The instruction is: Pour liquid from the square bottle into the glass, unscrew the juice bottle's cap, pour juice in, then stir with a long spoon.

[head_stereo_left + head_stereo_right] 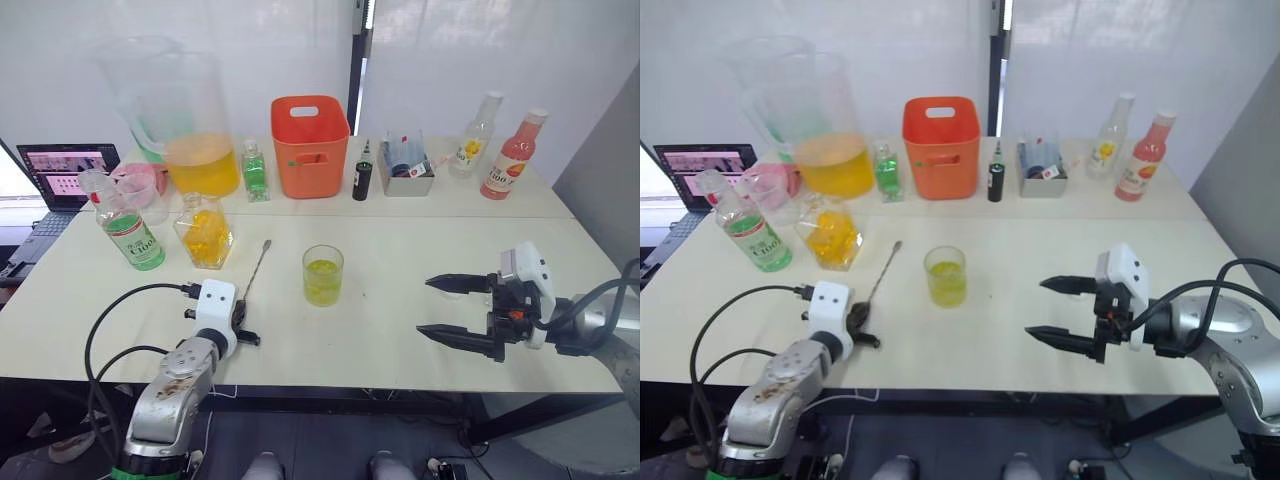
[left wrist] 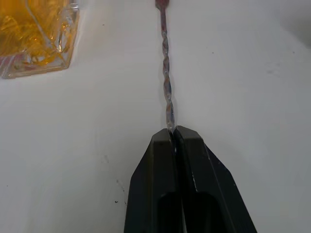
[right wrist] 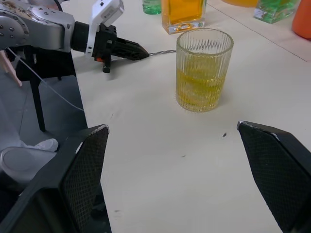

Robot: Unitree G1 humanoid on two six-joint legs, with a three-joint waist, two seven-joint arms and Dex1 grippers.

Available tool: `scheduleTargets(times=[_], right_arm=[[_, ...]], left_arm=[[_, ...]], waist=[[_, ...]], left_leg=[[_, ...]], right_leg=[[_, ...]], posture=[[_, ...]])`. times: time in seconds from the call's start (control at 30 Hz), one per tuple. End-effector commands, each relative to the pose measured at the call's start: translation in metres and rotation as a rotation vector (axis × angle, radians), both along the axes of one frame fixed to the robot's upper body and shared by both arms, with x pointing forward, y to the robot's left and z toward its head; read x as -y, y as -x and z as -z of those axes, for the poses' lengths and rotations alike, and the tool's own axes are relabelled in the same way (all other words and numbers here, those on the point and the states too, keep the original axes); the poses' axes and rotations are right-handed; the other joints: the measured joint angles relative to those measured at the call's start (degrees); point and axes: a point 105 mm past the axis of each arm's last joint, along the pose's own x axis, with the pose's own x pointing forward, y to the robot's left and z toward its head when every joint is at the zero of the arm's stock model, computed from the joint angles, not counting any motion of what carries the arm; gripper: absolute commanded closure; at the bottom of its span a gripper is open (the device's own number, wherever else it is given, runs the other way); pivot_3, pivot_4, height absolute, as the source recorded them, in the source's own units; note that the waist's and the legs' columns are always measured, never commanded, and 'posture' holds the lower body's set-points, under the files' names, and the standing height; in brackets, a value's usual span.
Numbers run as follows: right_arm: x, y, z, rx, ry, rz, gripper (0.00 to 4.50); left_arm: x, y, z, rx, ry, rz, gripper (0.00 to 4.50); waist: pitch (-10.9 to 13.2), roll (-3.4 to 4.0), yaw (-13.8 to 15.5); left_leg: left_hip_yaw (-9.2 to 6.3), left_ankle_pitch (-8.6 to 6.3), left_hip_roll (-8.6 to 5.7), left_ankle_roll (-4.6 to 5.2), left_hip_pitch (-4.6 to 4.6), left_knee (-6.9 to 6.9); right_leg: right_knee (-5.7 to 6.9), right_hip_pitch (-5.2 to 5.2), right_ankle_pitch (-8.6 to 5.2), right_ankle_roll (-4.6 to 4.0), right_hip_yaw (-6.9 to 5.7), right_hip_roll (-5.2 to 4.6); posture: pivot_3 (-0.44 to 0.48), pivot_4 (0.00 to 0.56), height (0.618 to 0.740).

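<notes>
my left gripper [image 2: 172,130] is pinched shut on the near end of the long spoon [image 1: 256,268], which lies flat on the table [image 1: 420,250]; in the left wrist view its twisted stem runs straight out from between my closed fingertips, so the spoon's long axis continues the line of the gripper, pointing away from me and slightly toward my right. the far end reaches up between the square bottle [image 1: 204,231] and the glass [image 1: 322,274]. the glass stands just to the right of the spoon's line, about level with its middle, holding yellow-green liquid in its lower part. so the move i judge comes next is to lift the spoon, tip it upright and carry it a short way to my right to get its end down into the glass. my left arm is plainly the nearer one and already has the tool. my right gripper [image 1: 459,310] hovers over the table well to the right of the glass, fingers spread wide and holding nothing. the juice bottle [image 1: 127,231] stands at the far left of the table beyond the square bottle; i cannot tell whether its cap is on. counting: one glass, one long spoon, one square bottle, one juice bottle, two big pitchers [image 1: 190,125] at the back, and two more bottles [image 1: 515,155] at the back right.
</notes>
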Motion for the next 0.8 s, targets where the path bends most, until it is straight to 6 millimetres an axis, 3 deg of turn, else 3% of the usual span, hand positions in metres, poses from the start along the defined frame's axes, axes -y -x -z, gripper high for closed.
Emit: scheduleTargets(times=[0.03, 0.13, 0.33, 0.5, 0.63, 0.73, 0.8], right_arm=[[0.003, -0.001, -0.003, 0.034, -0.006, 0.022, 0.0], [0.005, -0.003, 0.001, 0.032, -0.002, 0.038, 0.0], [0.002, -0.002, 0.003, 0.025, -0.025, 0.04, 0.0], [0.0, -0.002, 0.003, 0.036, -0.027, 0.04, 0.0], [-0.004, -0.002, 0.0, 0.037, -0.048, 0.041, 0.0], [-0.005, -0.002, -0.001, 0.044, -0.048, 0.041, 0.0], [-0.009, 0.0, -0.004, 0.041, -0.06, 0.02, 0.0]], left_arm=[[-0.019, 0.013, 0.008, -0.017, -0.09, 0.094, 4.46], [-0.029, 0.018, -0.001, 0.031, -0.138, 0.183, 4.46], [-0.057, 0.032, -0.01, 0.018, -0.349, 0.521, 4.46], [-0.071, 0.03, -0.009, -0.001, -0.373, 0.638, 4.46], [-0.091, 0.024, 0.002, -0.087, -0.365, 0.609, 4.46], [-0.097, 0.031, 0.005, -0.145, -0.338, 0.618, 3.5], [-0.095, 0.032, -0.003, -0.157, -0.325, 0.626, 2.87]], waist=[[-0.01, 0.02, -0.24], [-0.01, 0.03, -0.49], [0.0, 0.04, -0.63], [0.01, 0.07, -0.44], [0.01, 0.07, -0.54], [0.01, 0.08, -1.0], [0.01, 0.09, -1.34]], left_leg=[[0.0, 0.0, 0.01, 0.0, 0.01, -0.03], [0.02, -0.01, 0.01, 0.02, -0.03, -0.09], [0.02, -0.02, 0.04, 0.02, -0.12, -0.11], [0.02, -0.02, 0.03, 0.03, -0.19, -0.11], [0.02, -0.02, 0.03, 0.03, -0.18, -0.13], [0.02, -0.02, 0.04, 0.03, -0.15, -0.15], [0.03, -0.02, 0.06, 0.03, -0.09, -0.22]], right_leg=[[-0.03, 0.0, 0.0, 0.0, 0.0, 0.0], [-0.16, -0.02, 0.01, -0.03, 0.0, 0.0], [-0.18, -0.12, 0.0, -0.02, -0.01, 0.0], [-0.22, -0.15, 0.01, 0.0, -0.01, 0.0], [-0.2, -0.16, 0.01, 0.01, -0.01, 0.0], [-0.18, -0.14, 0.01, 0.02, -0.01, 0.0], [-0.16, -0.14, 0.0, 0.01, -0.01, 0.0]], posture=[[0.0, 0.15, 0.74], [0.0, 0.15, 0.74], [0.0, 0.15, 0.74], [0.0, 0.15, 0.74], [0.0, 0.15, 0.74], [0.0, 0.15, 0.74], [0.0, 0.15, 0.74]])
